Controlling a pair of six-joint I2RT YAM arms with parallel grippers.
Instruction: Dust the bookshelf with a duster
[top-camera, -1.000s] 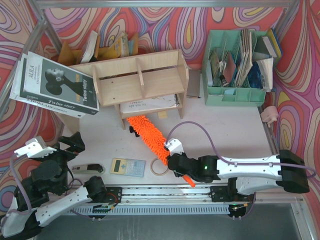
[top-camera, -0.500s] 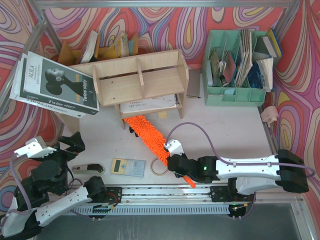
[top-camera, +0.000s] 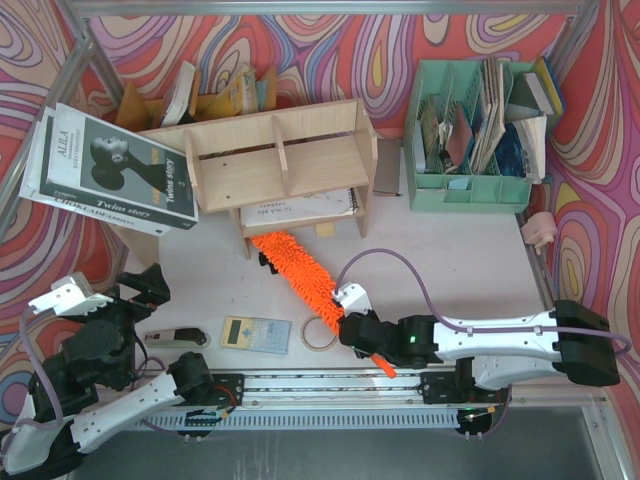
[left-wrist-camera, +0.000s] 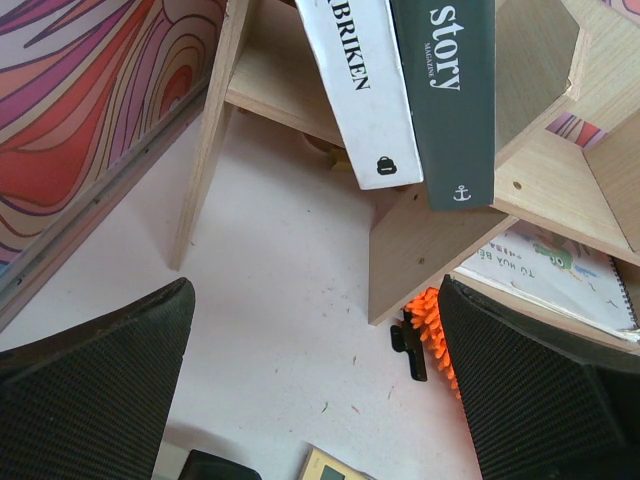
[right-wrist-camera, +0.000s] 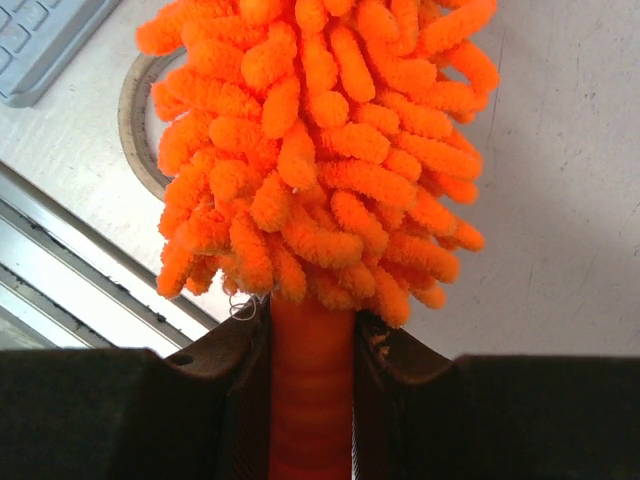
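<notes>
— What has the right pincer (right-wrist-camera: 311, 365) got?
— It is clamped on the duster (right-wrist-camera: 320, 170). Its two fingers press either side of the smooth orange handle, right below the fluffy head. A short stub of handle pokes out behind it, toward the robot.

— Where does the head go from there?
— Away from that pincer, outward and to its left, low over the counter (top-camera: 440, 260). The far tip reaches the foot of the bookshelf (top-camera: 280, 160), at the front of the lower tier, where a spiral notebook (top-camera: 300, 210) lies. Whether the fibres touch the wood, I cannot tell.

— Anything close to that pincer?
— A ring of tape (top-camera: 320, 335) sits just to its left, partly under the fluff. A calculator (top-camera: 255, 333) lies further left, flat on the counter. A mint-green organiser (top-camera: 470, 190) full of papers stands well apart, beyond the pincer and to its right.

— And the left pincer (left-wrist-camera: 315, 300)?
— Spread wide, with nothing between the fingers, well apart from the duster. Ahead of it is the bookshelf's end panel. Above it two books (left-wrist-camera: 420, 90) jut out over the edge, one white, one dark with "story" on the spine. Ahead and to its right, past the panel, a sliver of orange fluff shows beside a small black clip (left-wrist-camera: 410, 345) on the counter.
</notes>
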